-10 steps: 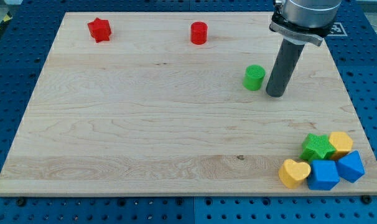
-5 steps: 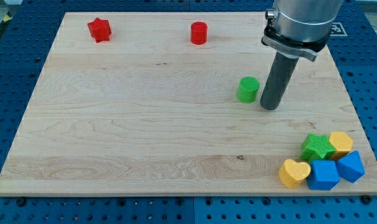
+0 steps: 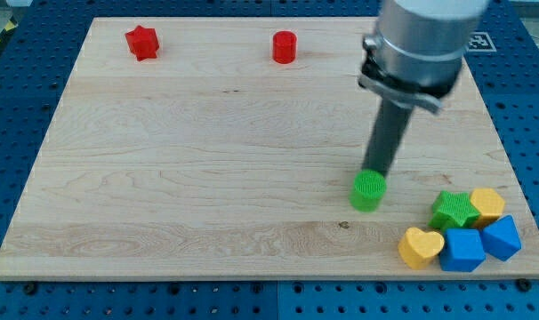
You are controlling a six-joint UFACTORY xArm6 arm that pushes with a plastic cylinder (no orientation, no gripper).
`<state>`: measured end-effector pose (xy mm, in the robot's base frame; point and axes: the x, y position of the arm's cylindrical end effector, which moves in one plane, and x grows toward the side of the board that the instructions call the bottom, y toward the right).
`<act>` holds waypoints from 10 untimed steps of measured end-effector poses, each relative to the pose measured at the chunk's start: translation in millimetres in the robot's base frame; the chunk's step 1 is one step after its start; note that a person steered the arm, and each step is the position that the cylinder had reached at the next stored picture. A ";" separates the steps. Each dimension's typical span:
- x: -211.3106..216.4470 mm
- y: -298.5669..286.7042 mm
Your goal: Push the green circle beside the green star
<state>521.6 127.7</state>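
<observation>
The green circle stands on the wooden board, right of centre and toward the view's bottom. My tip is right behind it, touching its top edge. The green star lies to the circle's right, a short gap away, in a cluster at the board's bottom right corner.
Around the green star lie a yellow block, two blue blocks and a yellow heart. A red star and a red cylinder stand near the board's top edge.
The green circle has been pushed toward the view's bottom and a little right, closer to the green star. My tip has moved down and left, from the circle's right side to behind it.
</observation>
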 end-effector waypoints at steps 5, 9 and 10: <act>18.3 -27.2; 42.1 -20.3; 42.6 5.6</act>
